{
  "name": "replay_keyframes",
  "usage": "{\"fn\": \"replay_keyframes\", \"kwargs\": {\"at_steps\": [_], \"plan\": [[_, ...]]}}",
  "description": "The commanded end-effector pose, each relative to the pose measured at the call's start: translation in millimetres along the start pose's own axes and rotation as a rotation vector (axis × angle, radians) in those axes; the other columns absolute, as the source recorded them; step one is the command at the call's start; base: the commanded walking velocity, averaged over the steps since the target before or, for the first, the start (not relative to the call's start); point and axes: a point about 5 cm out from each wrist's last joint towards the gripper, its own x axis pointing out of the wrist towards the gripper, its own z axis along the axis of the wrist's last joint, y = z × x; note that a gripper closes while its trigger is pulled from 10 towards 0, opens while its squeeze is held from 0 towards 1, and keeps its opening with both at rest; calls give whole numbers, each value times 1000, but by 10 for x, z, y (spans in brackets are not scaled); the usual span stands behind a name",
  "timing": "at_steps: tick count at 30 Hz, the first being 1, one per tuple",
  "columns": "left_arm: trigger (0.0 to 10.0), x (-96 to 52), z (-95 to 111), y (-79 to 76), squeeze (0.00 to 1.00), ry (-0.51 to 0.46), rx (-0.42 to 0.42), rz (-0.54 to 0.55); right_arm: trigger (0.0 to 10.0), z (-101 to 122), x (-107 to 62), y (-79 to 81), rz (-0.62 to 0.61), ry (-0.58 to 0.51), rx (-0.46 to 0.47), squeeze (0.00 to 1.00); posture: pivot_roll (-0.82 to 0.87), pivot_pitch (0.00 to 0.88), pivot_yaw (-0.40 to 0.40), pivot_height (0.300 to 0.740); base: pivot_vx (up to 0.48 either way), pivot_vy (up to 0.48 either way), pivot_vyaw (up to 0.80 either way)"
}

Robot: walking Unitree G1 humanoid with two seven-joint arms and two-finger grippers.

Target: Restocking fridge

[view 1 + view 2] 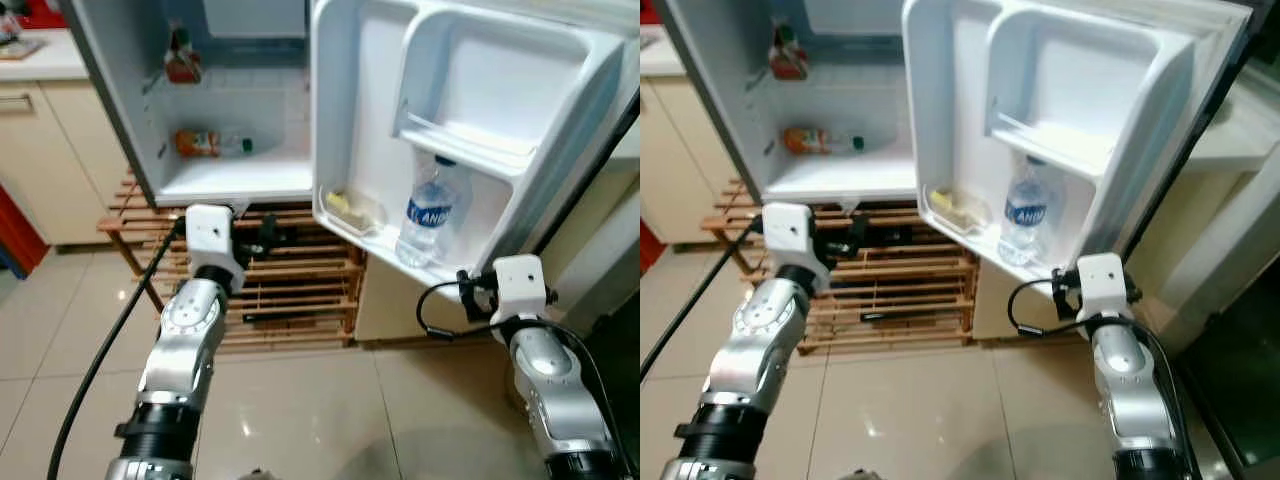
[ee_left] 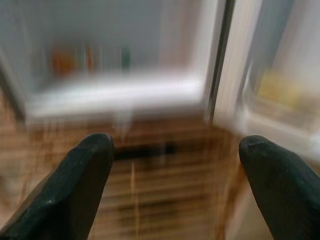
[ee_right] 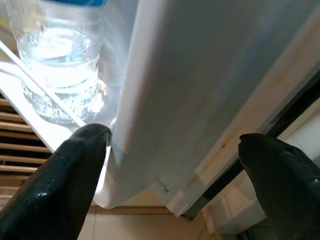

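Your fridge (image 1: pixel 130 120) stands open, and its door (image 1: pixel 360 110) swings out toward you. A water bottle (image 1: pixel 430 212) already stands upright in the low shelf of the door, so I think that bit of the job is done. A small yellow thing (image 1: pixel 345 208) lies in the same shelf, near the bottle but not touching it. Deep inside the fridge, an orange bottle (image 1: pixel 205 143) lies on its side on the bottom shelf, and a red packet (image 1: pixel 182 60) sits higher up by the wall.

Your right gripper (image 3: pixel 175 165) is at the bottom corner of the door. Its fingers (image 3: pixel 75 165) are spread wide, one on each side of the door's edge, and they hold nothing. Your left gripper (image 2: pixel 172 170) points at the wooden rack (image 1: pixel 290 280) under the fridge. Its fingers (image 2: pixel 80 175) are spread wide too, and nothing is in them.

Both grippers are free, so you are between things now. I see nothing close by waiting to go in. If that was the last one, you may just need to shut the door; if not, you need to go and fetch more
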Motion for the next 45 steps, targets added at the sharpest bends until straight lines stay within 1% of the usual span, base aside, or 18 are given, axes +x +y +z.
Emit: {"fn": "replay_keyframes", "kwargs": {"at_steps": [1,4,7,8,9,15,18,21,23,26,29,34,37,38,39,41,43,45], "plan": [[10000,-10,-273,18,0,173,-7,18,10000,167,54,-282,-133,-38,1,129,-58,0,20,740,0,0,0],[10000,-25,-328,20,0,201,-20,5,10000,238,114,-366,-156,-44,137,129,-53,0,19,740,0,0,0],[10000,-13,-308,1,0,197,-26,-1,10000,268,247,-137,-2,-12,384,129,-62,0,33,740,0,0,0],[10000,-13,-308,1,0,197,-26,-1,10000,268,247,-137,-2,-12,384,129,-62,0,33,740,0,0,0],[10000,7,-301,-32,0,207,-23,-17,10000,358,329,108,122,-23,464,122,-70,0,38,740,0,0,0],[10000,64,-331,-80,0,243,-15,-44,10000,692,484,778,429,-44,579,125,-71,0,38,740,0,0,0],[10000,64,-352,-60,0,252,-9,-40,10000,997,297,1081,704,-102,624,125,-55,0,26,740,0,0,0],[10000,51,-369,-31,0,255,-1,-32,10000,1169,-17,1205,959,-156,649,122,-48,0,21,740,0,0,0],[10000,38,-390,-11,0,264,5,-26,10000,1183,-208,1176,1074,-193,625,114,-46,0,19,740,0,0,0],[10000,22,-419,12,0,274,15,-20,10000,1113,-356,992,1122,-206,654,118,-49,0,21,740,0,0,0],[10000,15,-441,11,0,283,38,-36,10000,1038,-644,737,1190,-224,760,118,-66,0,32,740,0,0,0],[10000,21,-445,-33,0,288,48,-72,10000,786,-916,533,1173,-155,758,114,-99,0,49,740,0,0,0],[10000,24,-449,-62,0,294,52,-91,10000,558,-932,418,1110,-68,685,110,-106,0,52,740,0,0,0],[10000,21,-464,-71,0,306,64,-101,10000,215,-892,225,999,77,575,110,-115,0,59,740,0,0,0],[10000,21,-464,-71,0,306,64,-101,10000,215,-892,225,999,77,575,110,-115,0,59,740,0,0,0],[10000,12,-500,-65,0,328,80,-101,10000,-83,-826,53,878,223,418,106,-111,0,58,740,0,0,0],[10000,6,-529,-67,0,341,90,-105,10000,-163,-712,-3,798,256,341,106,-109,0,58,740,0,0,0],[10000,12,-533,-73,0,343,93,-108,10000,-156,-395,-42,653,217,270,102,-97,0,58,740,0,0,0]]}}
